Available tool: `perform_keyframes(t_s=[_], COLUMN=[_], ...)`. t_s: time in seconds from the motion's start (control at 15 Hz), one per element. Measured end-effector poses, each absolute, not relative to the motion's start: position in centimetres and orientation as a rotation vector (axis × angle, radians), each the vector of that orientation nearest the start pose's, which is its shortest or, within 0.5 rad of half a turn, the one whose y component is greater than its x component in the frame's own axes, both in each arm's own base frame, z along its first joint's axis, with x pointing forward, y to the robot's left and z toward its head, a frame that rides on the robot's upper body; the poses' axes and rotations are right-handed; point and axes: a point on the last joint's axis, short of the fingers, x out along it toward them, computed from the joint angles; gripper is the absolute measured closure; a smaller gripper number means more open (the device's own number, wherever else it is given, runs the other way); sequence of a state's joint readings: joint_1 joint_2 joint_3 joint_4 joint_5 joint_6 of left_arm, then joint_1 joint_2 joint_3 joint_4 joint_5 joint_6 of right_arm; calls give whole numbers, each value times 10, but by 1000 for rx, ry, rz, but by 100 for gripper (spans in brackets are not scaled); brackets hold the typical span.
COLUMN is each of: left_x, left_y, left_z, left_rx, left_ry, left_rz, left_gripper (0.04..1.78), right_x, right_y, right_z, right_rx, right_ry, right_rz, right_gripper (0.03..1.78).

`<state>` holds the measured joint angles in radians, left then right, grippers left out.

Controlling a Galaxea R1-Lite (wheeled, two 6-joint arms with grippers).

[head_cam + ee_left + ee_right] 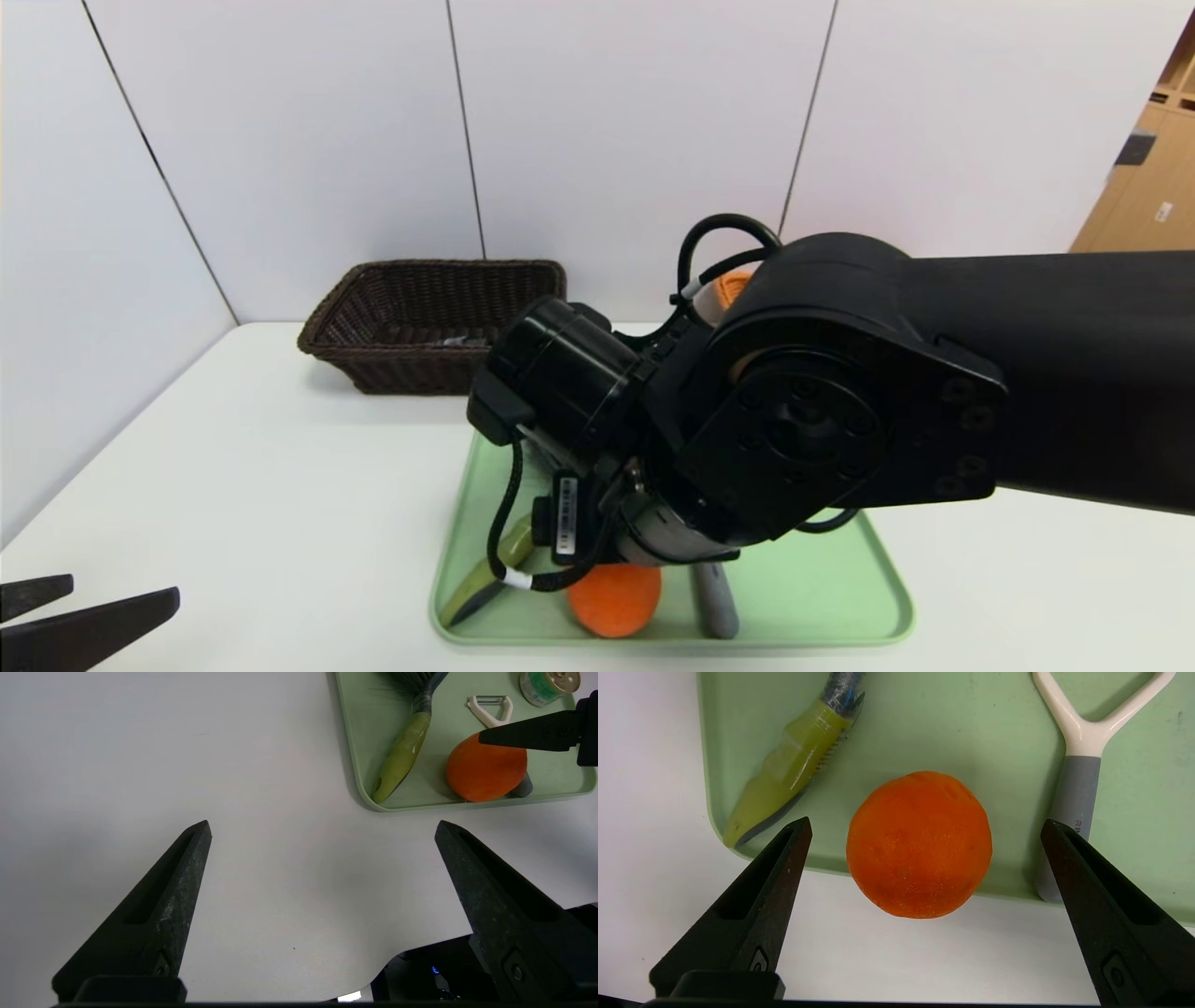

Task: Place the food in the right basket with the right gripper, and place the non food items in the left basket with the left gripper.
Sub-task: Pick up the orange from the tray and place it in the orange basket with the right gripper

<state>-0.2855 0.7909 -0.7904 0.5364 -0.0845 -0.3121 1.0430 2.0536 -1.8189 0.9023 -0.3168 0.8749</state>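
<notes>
An orange (614, 599) lies in the green tray (822, 588) near its front edge. My right gripper (924, 826) is open and hovers over the orange (920, 844), one finger on each side, not touching it. Beside the orange lie a brush with a yellow-green handle (794, 770) and a white and grey peeler (1078, 784). A small can (546, 686) stands farther back on the tray (359, 742). My left gripper (322, 823) is open and empty over bare table at the front left (126, 590).
A dark brown wicker basket (429, 322) stands at the back left by the wall. My right arm (840, 401) hides the back right of the table; something orange (730, 285) peeks out behind it. The table's front edge (411, 947) lies under the left gripper.
</notes>
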Motion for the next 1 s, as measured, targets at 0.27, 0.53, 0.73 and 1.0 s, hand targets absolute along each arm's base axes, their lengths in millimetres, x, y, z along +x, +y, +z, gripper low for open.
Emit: perform_keyframes(t_s=[0.27,0.53,0.73,1.0], left_x=[46,44,43,42], left_y=[-15,-15,-15,-14], left_z=[234,233,234,234], left_rx=[-247,-248,-248,-250], left_ry=[586,579,575,571], left_rz=[-274,-275,-275,-277], left_gripper=[13,13,13,13], right_x=[192,190,192,196], right_y=[320,324,326,328], right_z=[200,194,187,179], right_rx=[34,18,6,1], right_ry=[1080,1096,1110,1123], right_rz=[193,188,174,156], right_gripper=[11,11,11,11])
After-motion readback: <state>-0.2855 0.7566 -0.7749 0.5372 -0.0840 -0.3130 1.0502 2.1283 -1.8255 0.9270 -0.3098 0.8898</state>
